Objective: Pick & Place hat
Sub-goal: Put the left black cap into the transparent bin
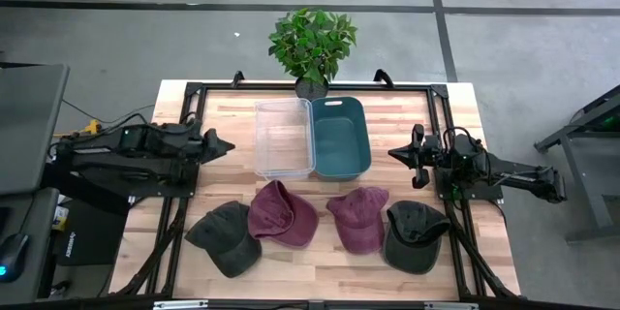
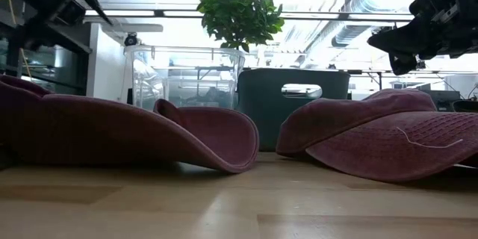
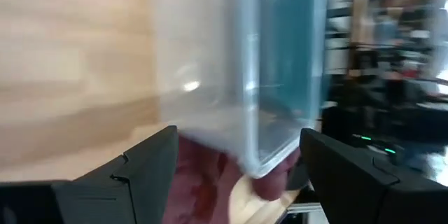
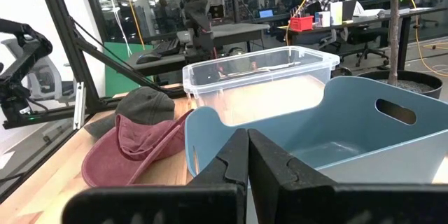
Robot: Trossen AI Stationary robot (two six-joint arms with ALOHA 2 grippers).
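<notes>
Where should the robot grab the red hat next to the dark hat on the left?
Probably the maroon hat's raised crown, coming straight down from above. The brim curves up off the table. The left claw is nearest and open.

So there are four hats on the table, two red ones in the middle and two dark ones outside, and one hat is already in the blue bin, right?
Not quite. The blue bin has no hat in it; the high view shows it holds nothing. The rest is right: two red hats lie in the middle, with two dark hats outside them, all on the table.
</notes>
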